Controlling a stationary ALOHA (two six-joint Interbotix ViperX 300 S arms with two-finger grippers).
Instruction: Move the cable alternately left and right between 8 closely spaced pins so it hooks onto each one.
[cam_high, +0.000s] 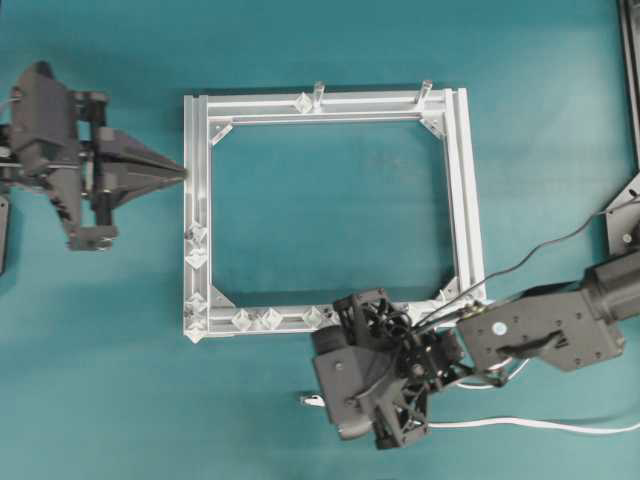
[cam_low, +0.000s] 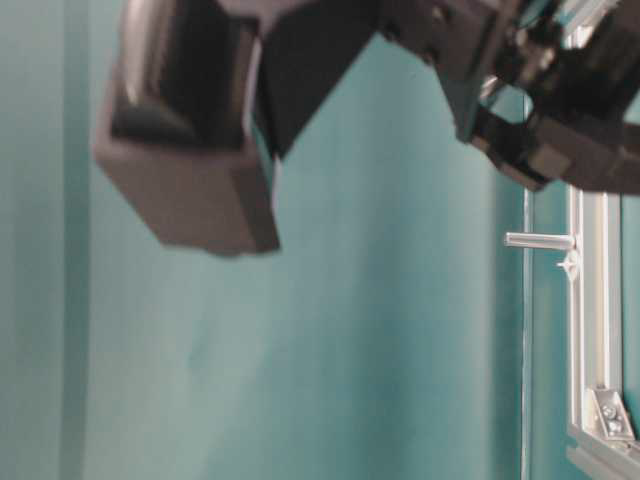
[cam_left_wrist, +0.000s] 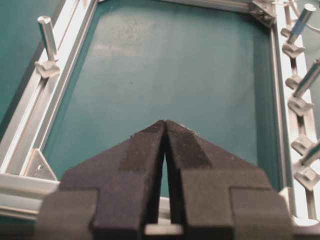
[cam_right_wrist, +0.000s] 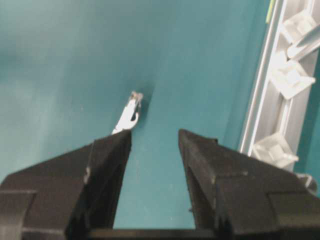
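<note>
Teal table (cam_high: 120, 330): cable (cam_right_wrist: 129, 112) before parted right end effector (cam_right_wrist: 155, 142).

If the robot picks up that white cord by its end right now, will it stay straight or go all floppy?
Probably floppy: the cable is long and thin and already lies in loose curves on the table. It looks light, so it should lift easily. Its small plug looks slim and smooth, so it might slip between the right tool's open pads.
</note>
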